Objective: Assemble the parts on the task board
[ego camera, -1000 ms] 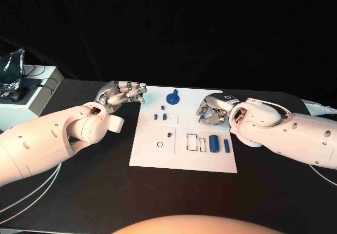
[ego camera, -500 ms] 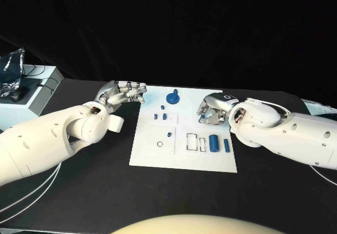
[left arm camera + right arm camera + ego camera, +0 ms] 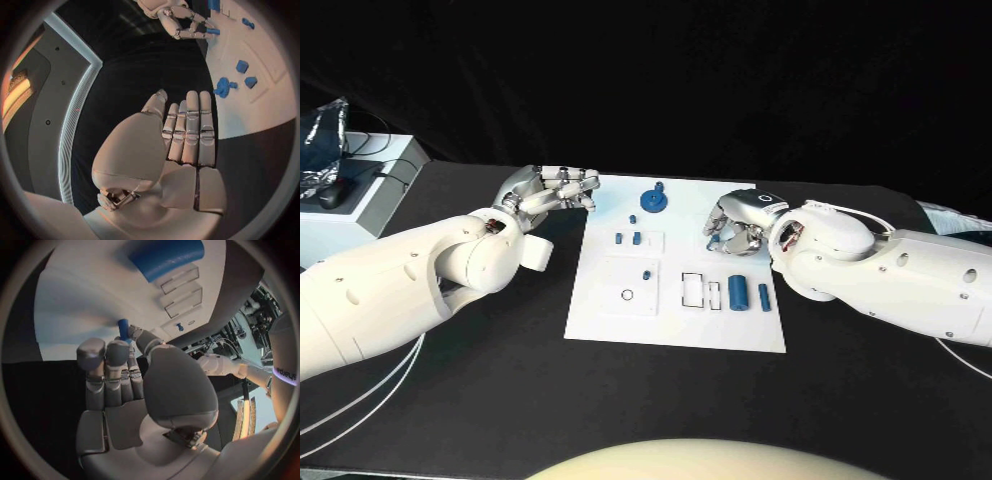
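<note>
Right wrist view: right robot hand (image 3: 128,380) pinches a blue peg (image 3: 123,329); left robot hand (image 3: 554,192) empty, fingers extended; loose parts (image 3: 749,296) beside it await assembly.

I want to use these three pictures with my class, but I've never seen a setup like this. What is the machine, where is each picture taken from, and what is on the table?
It is a robot with two white arms ending in silver hands. One picture looks down from its head; the round ones come from cameras at its wrists. On the black table lies a white task board with small blue parts, such as a thick blue cylinder. The right hand pinches a small blue peg over the board. The left hand, beside the board, holds nothing, with its fingers straight and close together.
</note>
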Available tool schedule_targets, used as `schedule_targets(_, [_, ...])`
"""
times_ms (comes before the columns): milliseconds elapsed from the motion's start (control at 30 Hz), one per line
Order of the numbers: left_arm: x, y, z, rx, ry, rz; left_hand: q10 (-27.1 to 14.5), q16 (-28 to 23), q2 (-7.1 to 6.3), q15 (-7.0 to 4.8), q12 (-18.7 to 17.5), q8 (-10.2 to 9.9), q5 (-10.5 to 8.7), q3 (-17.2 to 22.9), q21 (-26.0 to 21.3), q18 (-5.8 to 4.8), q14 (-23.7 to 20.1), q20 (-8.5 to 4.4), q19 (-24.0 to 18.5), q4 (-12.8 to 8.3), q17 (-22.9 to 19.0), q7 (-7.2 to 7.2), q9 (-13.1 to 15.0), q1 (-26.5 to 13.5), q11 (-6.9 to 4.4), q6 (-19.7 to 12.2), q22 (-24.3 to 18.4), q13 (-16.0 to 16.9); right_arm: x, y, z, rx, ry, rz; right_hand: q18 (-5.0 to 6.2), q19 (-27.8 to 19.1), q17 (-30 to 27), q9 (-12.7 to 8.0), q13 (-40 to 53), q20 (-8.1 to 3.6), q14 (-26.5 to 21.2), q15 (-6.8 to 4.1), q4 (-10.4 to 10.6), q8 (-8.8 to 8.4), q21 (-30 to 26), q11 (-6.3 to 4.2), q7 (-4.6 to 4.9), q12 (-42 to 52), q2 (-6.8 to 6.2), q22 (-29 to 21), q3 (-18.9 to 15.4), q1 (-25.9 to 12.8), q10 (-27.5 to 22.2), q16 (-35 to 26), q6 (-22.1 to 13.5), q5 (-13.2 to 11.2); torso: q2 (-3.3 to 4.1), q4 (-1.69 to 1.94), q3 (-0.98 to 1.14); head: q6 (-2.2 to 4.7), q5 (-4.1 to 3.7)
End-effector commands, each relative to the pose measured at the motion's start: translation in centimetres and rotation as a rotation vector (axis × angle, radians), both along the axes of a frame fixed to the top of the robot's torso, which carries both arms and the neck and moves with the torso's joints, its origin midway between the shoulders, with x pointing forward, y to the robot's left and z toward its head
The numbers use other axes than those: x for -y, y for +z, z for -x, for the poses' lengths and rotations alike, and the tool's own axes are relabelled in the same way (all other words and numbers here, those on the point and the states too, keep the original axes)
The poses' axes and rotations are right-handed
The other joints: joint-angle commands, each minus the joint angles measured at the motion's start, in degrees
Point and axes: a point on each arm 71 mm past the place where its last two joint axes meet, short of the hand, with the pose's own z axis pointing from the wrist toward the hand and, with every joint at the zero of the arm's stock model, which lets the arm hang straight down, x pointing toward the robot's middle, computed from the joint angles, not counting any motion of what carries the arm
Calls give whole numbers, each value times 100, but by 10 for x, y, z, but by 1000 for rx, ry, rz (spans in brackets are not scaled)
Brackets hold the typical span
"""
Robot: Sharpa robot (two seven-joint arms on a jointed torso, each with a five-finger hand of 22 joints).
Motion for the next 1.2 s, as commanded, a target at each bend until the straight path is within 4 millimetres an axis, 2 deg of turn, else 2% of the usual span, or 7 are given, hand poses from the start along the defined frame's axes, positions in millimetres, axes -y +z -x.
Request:
schedule_targets(33, [2, 0, 0, 2, -10, 6, -28, 15, 29, -17, 20, -8, -15, -26, -18, -35, -34, 25, -3, -3, -6, 1, 5, -12, 1, 11, -7, 4, 1, -4, 1, -19, -2, 34, 29, 161, -14, -2, -19, 13, 0, 17, 56, -13, -47, 15, 0, -14, -44, 483, -136, -82, -69, -45, -59, 23, -2, 3, -3, -10, -13])
schedule_targets(300, [2, 0, 0, 0, -10, 6, -26, 14, 43, -17, 20, -7, -14, -27, -24, -36, -31, 25, 0, 13, -15, -4, 6, -26, 0, 17, -4, 4, 1, -5, 0, -26, -6, 41, 47, 194, -22, -2, -18, 24, 6, 17, 189, -17, -116, 18, -10, -14, -6, 485, -350, 37, -81, -54, -90, -8, -3, 2, -1, -16, -17])
schedule_targets(467, [2, 0, 0, -1, -10, 6, -26, 14, 43, -17, 20, -7, -14, -27, -24, -36, -31, 25, 0, 13, -15, -4, 6, -26, 0, 17, -4, 4, 2, -6, 0, -26, -9, 41, 46, 192, -23, 0, -19, 23, 8, 12, 203, -14, -127, 8, -12, -15, 19, 483, -334, 48, -45, -54, -74, 1, -1, 6, 0, -17, -18])
schedule_targets(667, [2, 0, 0, -1, -9, 6, -29, 14, 48, -16, 18, -9, -16, -28, -33, -37, -30, 25, 3, 24, -24, -4, 5, -27, 1, 18, -1, 5, 1, -5, 0, -17, -5, 28, 35, 199, -21, 4, -18, 6, 10, -11, 201, -12, -110, -26, -7, -14, 124, 490, -194, 97, 76, -52, -26, -57, 2, 3, -1, -21, -21])
schedule_targets(733, [2, 0, 0, -2, -9, 5, -29, 14, 48, -16, 18, -9, -16, -28, -33, -37, -30, 25, 3, 24, -24, -4, 5, -27, 1, 18, -1, 5, 0, -4, 1, -9, -2, 11, 22, 204, -19, 8, -17, -4, 10, -23, 187, -8, -78, -45, -8, -11, 147, 498, -130, 104, 140, -50, 12, -65, 4, 1, 0, -23, -20])
schedule_targets(800, [2, 0, 0, -3, -9, 5, -29, 14, 48, -16, 18, -9, -16, -28, -33, -37, -30, 25, 3, 24, -24, -4, 5, -27, 1, 18, -1, 5, -1, -2, 1, -1, 0, -17, 0, 219, -9, 24, -10, -25, 23, -61, 163, 4, 24, -106, -11, 0, 266, 521, -11, 166, 348, -34, 120, -158, 4, 0, 3, -28, -21])
schedule_targets(1200, [1, -2, -1, -9, -9, 4, -25, 22, 56, -19, 18, -7, -14, -16, -40, -36, -29, 21, 9, 21, -32, -7, 6, -1, -1, 29, 10, 4, 0, 2, 0, 13, -40, -113, -109, 215, 40, 59, 9, -151, 23, -168, -125, 8, 278, -256, -37, -9, 481, 559, 79, 243, 861, 15, 386, -94, -1, 1, -4, -58, -28])
